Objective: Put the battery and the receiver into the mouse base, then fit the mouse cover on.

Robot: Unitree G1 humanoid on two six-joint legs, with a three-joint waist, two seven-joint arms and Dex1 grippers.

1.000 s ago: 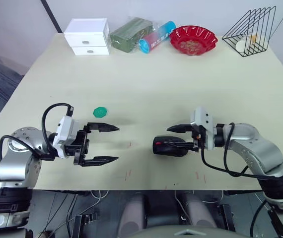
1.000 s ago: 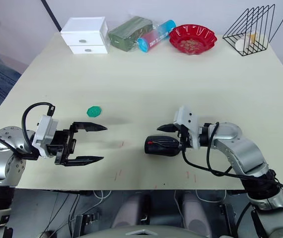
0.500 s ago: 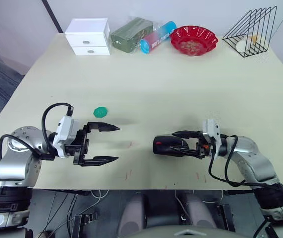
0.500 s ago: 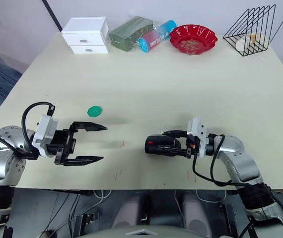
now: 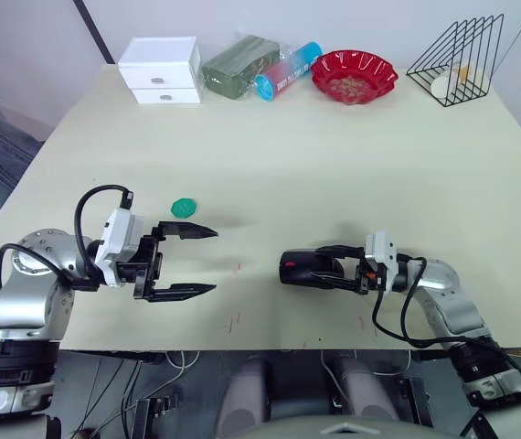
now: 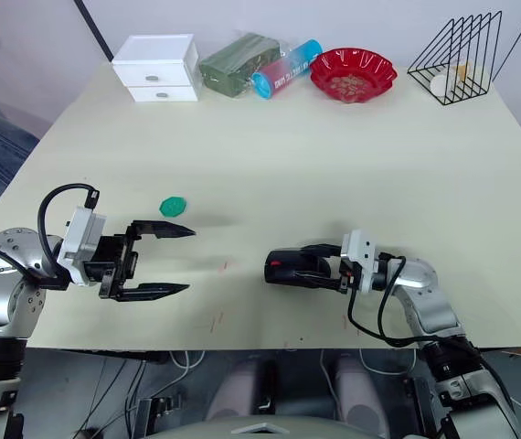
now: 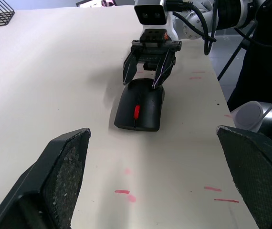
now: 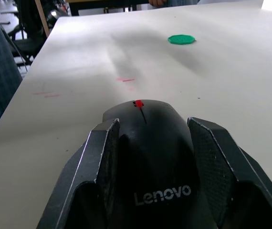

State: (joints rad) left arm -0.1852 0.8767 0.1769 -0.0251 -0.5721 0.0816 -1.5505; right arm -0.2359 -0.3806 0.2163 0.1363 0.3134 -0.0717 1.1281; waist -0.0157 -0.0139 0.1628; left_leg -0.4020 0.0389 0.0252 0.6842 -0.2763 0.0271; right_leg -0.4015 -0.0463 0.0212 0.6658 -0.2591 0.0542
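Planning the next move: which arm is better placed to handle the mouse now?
The right. The right gripper already has its fingers either side of the mouse, with the cover on. The left gripper hangs open, well away from it, nearer the green disc.

A robot test area, likely a lab or office room, was suggested by the scene. A plain cream table (image 5: 352, 155) was set against a white wall. Props were lined along its far edge: a small white drawer unit (image 5: 160, 69) at 11 o'clock, a green packet (image 5: 239, 64) and blue tube (image 5: 288, 69) at 12, a red bowl (image 5: 354, 75) and a black wire rack (image 5: 457, 57) at 1. Loose cables (image 5: 164, 384) were seen hanging beneath the near edge.
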